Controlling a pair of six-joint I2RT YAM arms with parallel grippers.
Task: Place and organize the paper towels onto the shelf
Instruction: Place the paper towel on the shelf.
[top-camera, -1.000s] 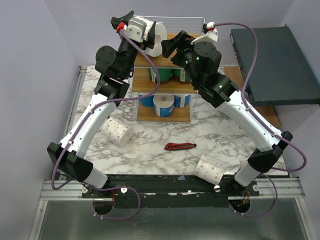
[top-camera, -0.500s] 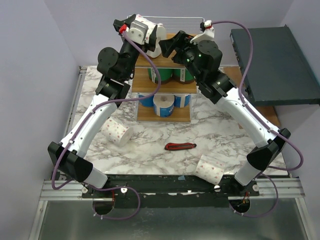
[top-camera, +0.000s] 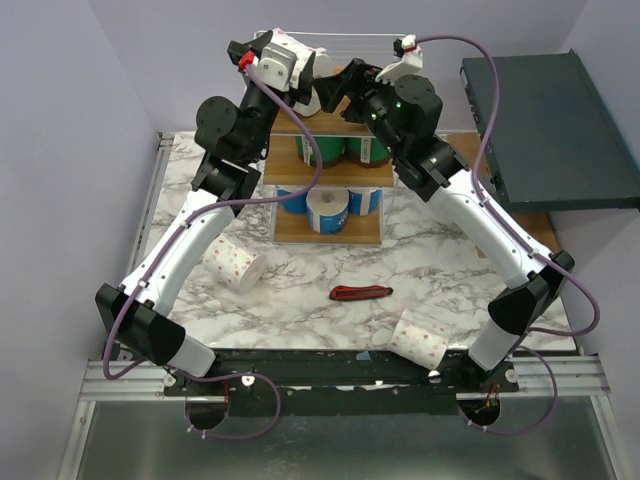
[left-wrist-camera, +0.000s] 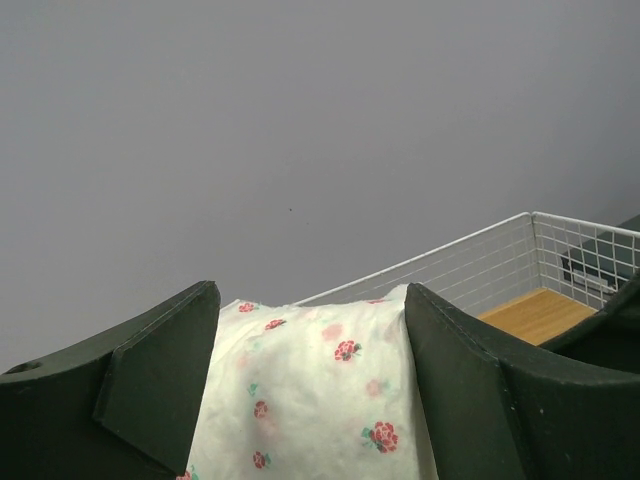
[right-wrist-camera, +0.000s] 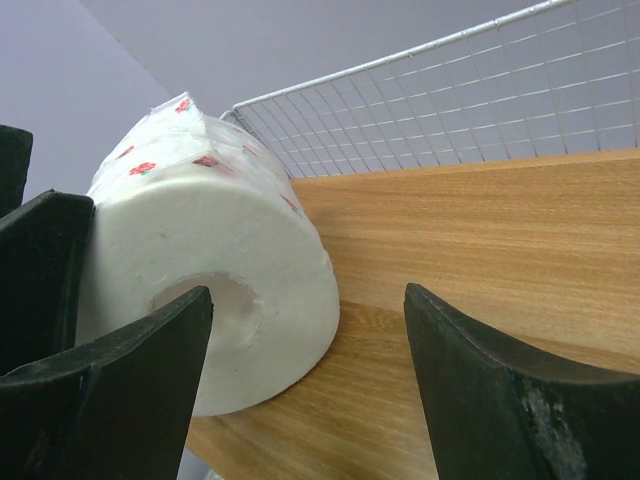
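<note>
My left gripper (top-camera: 303, 70) is shut on a white paper towel roll with red dots (top-camera: 313, 92), holding it at the left end of the shelf's (top-camera: 322, 178) top wooden tier. In the left wrist view the roll (left-wrist-camera: 310, 400) fills the space between both fingers. My right gripper (top-camera: 338, 88) is open and empty just right of that roll. In its wrist view the roll (right-wrist-camera: 210, 290) rests on the top tier (right-wrist-camera: 480, 250), one finger in front of its core. Green rolls (top-camera: 345, 150) sit on the middle tier; blue ones on the bottom.
Two more dotted rolls lie on the marble table, one at the left (top-camera: 233, 265) and one at the near right (top-camera: 420, 338). A red-and-black knife (top-camera: 360, 293) lies mid-table. A dark slab (top-camera: 550, 130) sits at the right. White wire mesh (right-wrist-camera: 450, 90) backs the top tier.
Both grippers have moved a little lower over the top tier. The left one carried the dotted roll with it, and the right one closed in beside the roll.
</note>
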